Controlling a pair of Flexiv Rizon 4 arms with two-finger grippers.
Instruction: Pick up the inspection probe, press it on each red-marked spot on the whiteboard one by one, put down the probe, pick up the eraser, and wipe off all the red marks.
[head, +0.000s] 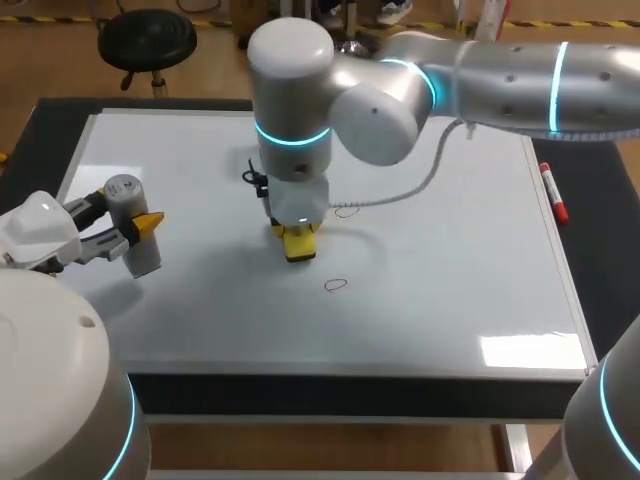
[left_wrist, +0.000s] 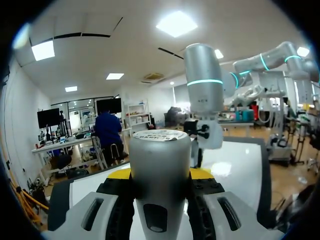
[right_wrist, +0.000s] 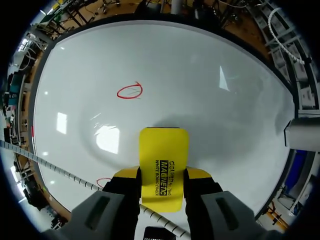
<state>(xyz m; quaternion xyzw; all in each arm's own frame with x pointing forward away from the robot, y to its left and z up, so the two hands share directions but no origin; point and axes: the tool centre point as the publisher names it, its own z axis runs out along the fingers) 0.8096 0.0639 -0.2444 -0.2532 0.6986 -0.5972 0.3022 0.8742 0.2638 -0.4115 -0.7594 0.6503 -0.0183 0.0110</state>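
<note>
My left gripper (head: 140, 232) hovers over the left part of the whiteboard (head: 450, 280), shut on the grey cylindrical probe (head: 133, 225), which lies tilted in it. In the left wrist view the probe (left_wrist: 160, 165) fills the gap between the fingers. My right arm reaches to the board's middle, its gripper (head: 298, 238) shut on the yellow eraser (head: 299, 243), held down at the board. One red oval mark (head: 345, 210) lies just right of the eraser, another (head: 336, 285) nearer the front. From the right wrist, the eraser (right_wrist: 162, 165) points toward a red oval (right_wrist: 130, 91); a second red mark (right_wrist: 102, 182) shows beside the fingers.
A red marker (head: 553, 192) lies on the dark table just off the board's right edge. A white cable (head: 400, 190) hangs from my right arm over the board. The black table rim (head: 330, 392) runs along the front.
</note>
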